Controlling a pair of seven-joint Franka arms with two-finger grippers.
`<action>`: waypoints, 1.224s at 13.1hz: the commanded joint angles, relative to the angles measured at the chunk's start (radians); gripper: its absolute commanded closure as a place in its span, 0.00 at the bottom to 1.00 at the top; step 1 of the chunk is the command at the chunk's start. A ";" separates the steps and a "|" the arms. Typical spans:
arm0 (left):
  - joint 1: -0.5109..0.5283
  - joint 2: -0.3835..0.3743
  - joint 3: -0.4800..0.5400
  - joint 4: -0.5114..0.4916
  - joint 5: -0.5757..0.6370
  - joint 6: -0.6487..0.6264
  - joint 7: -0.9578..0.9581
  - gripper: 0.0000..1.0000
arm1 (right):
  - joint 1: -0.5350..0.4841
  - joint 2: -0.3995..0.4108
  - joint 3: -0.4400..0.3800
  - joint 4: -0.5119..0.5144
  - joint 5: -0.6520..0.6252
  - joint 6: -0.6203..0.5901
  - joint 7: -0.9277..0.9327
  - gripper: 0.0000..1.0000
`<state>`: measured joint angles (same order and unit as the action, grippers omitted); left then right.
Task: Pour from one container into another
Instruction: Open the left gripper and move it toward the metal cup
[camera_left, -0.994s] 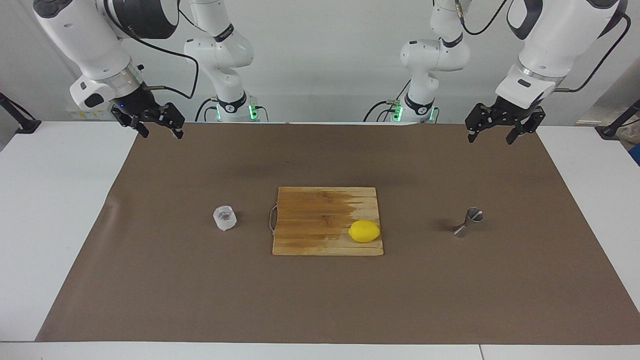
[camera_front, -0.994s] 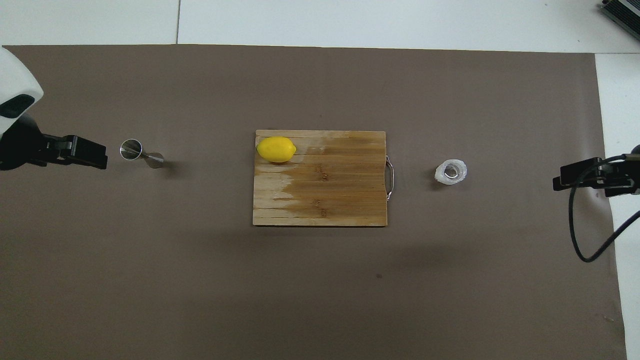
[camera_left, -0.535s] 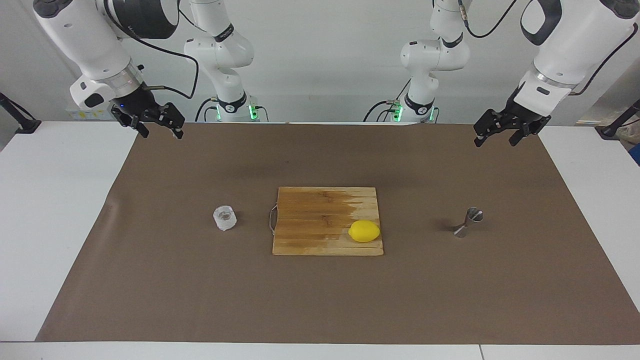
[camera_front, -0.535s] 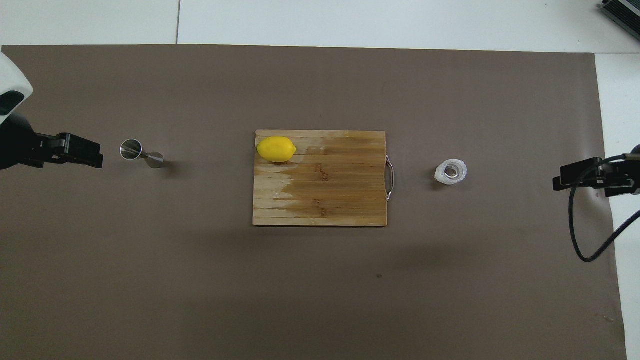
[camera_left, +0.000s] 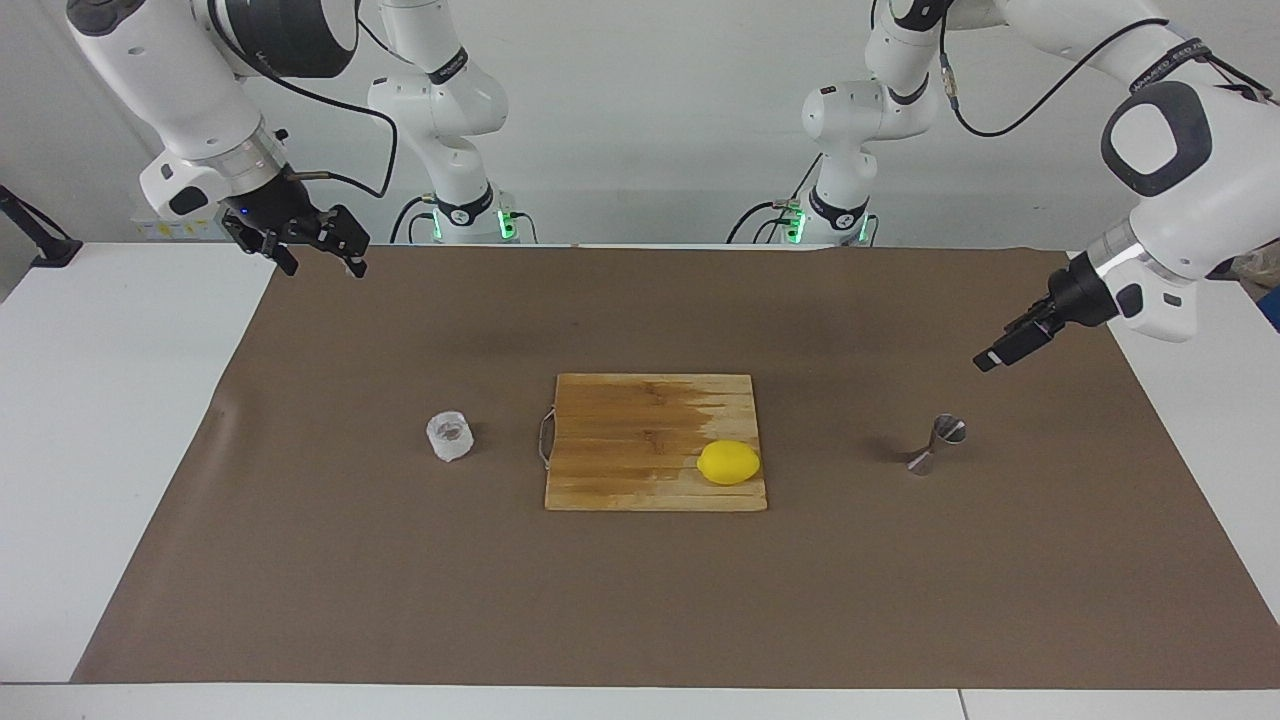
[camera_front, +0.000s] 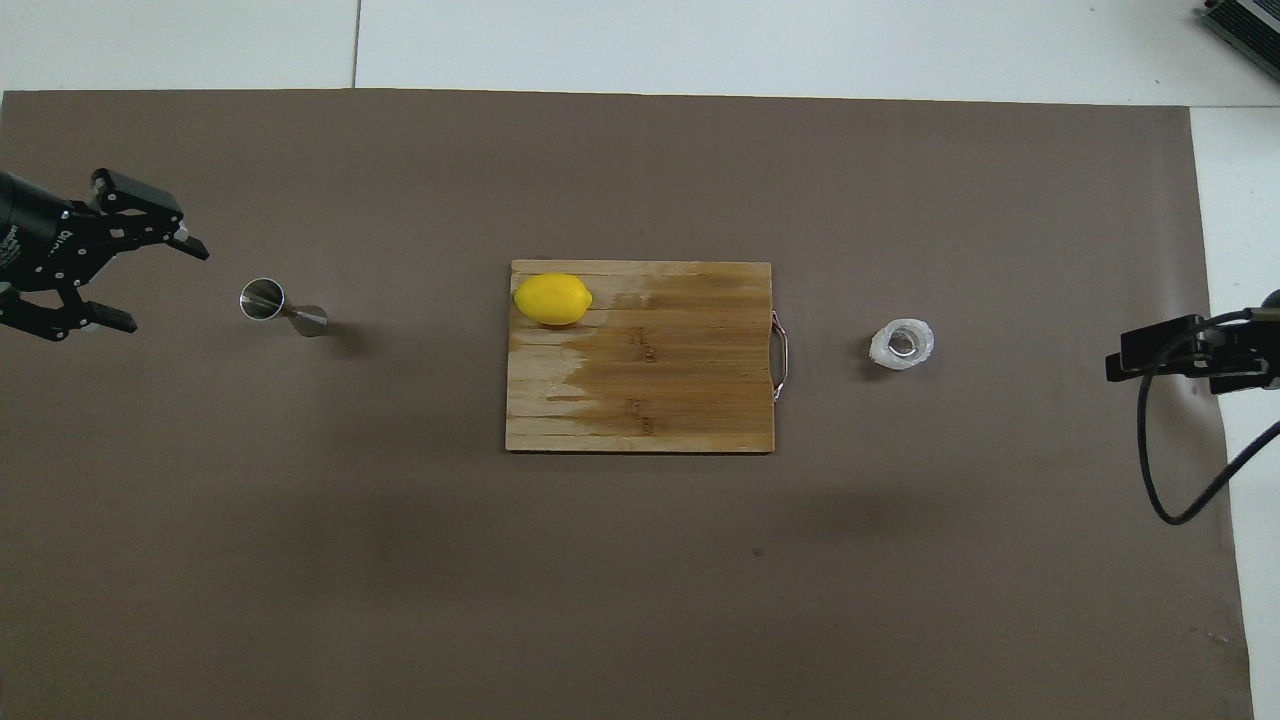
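The frosty clear glass tumbler (camera_left: 449, 436) stands on the brown mat toward the right arm's end, also in the overhead view (camera_front: 902, 344). The steel hourglass jigger (camera_left: 935, 445) stands upright toward the left arm's end, also seen from above (camera_front: 283, 308). My left gripper (camera_left: 988, 361) is open and empty, in the air over the mat beside the jigger, its fingers pointing toward it (camera_front: 160, 287). My right gripper (camera_left: 322, 264) is open and empty, and waits high over the mat's edge at its own end (camera_front: 1115, 366).
A wooden cutting board (camera_left: 630, 440) with a metal handle lies between the two containers, also in the overhead view (camera_front: 660, 390). A yellow lemon (camera_left: 728, 462) rests on its corner toward the jigger (camera_front: 552, 299). The brown mat (camera_left: 400, 580) covers the table.
My left gripper has dropped lower and turned, so its open fingers now point at the jigger. The right arm, tumbler, jigger and lemon have not moved.
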<state>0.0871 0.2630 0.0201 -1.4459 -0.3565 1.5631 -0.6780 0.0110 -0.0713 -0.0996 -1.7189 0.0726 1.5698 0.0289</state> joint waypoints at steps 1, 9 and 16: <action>0.055 0.091 -0.008 0.062 -0.083 -0.012 -0.200 0.00 | -0.003 -0.016 0.001 -0.015 0.021 -0.008 0.000 0.00; 0.160 0.251 -0.002 0.029 -0.226 0.148 -0.423 0.00 | -0.003 -0.016 0.001 -0.015 0.021 -0.008 0.000 0.00; 0.157 0.096 -0.003 -0.453 -0.315 0.459 -0.422 0.00 | -0.003 -0.016 0.001 -0.015 0.021 -0.008 0.000 0.00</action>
<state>0.2536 0.4490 0.0131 -1.7652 -0.6305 1.9652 -1.0893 0.0110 -0.0713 -0.0996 -1.7189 0.0726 1.5698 0.0289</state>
